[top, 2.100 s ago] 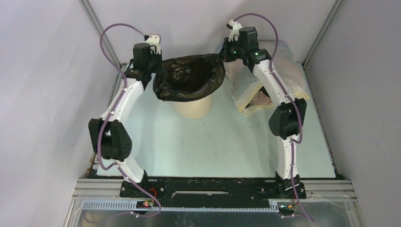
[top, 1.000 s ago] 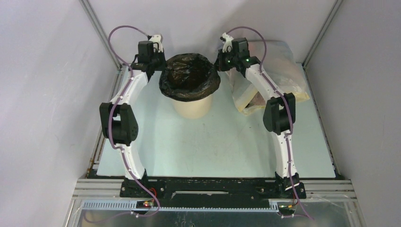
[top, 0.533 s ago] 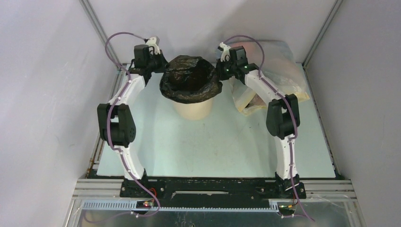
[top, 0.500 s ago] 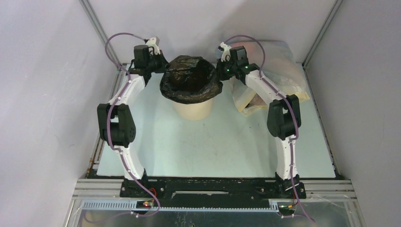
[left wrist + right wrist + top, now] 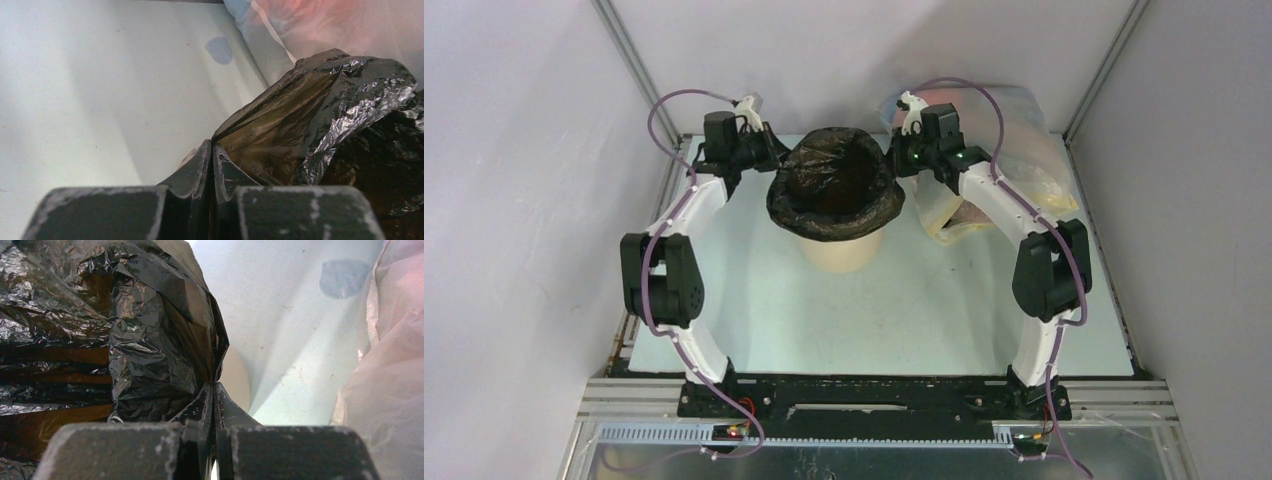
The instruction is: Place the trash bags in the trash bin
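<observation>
One table (image 5: 874, 310) logged first: pale green, filled the middle of the top view. Noted large translucent whitish bag (image 5: 1039, 150) with pinkish contents at upper right, lying on the table just beside the bin. Found tan trash bin (image 5: 842, 253) upright at upper centre, only its lower wall visible. Saw black trash bag (image 5: 834, 190) draped over the bin's rim, mouth open upward, crinkled edge hanging down outside the wall, pulled left-right between the two tools. Marked left gripper (image 5: 771, 152) at the bag's left edge, upper left of centre; left wrist view showed fingers pressed together, clamped on a fold of the black plastic. Marked right gripper (image 5: 898, 158) at the bag's right edge; right wrist view showed the same, pinched tight on bag film, with a tan sliver of bin just past the fingertips.
</observation>
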